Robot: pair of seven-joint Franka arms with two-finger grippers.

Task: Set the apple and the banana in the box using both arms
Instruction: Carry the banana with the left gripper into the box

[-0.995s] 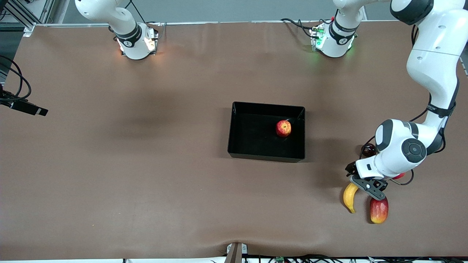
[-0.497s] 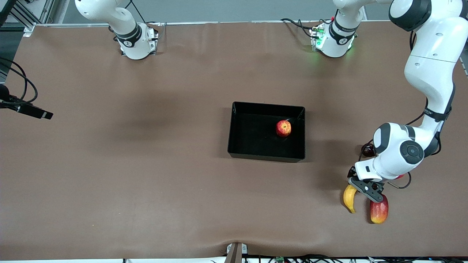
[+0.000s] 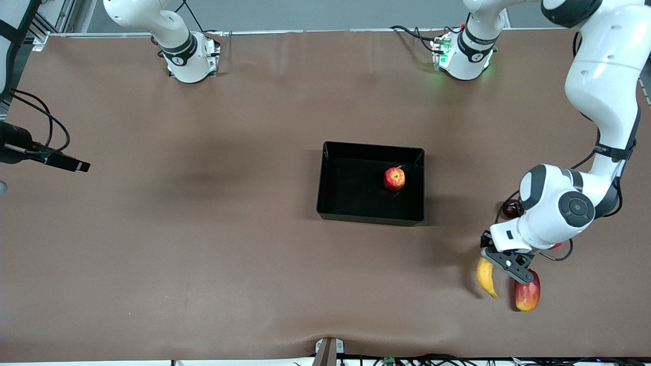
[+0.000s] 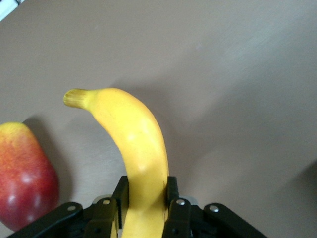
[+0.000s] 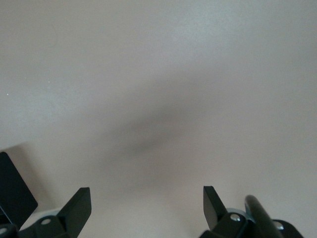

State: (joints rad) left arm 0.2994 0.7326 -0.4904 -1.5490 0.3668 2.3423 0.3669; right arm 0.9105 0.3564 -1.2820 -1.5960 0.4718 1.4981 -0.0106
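Brown tabletop (image 3: 203,229), grey wall above

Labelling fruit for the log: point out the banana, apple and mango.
banana (image 4: 136,144), left wrist view, mid body.
apple (image 3: 394,179), front view, centre.
mango (image 3: 527,296), front view, lower half.

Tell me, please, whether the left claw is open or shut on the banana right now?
Shut on it: the left claw has both fingers pressed against the banana, beside the mango.

One banana (image 3: 486,277), one apple (image 3: 394,179), one box (image 3: 328,175).
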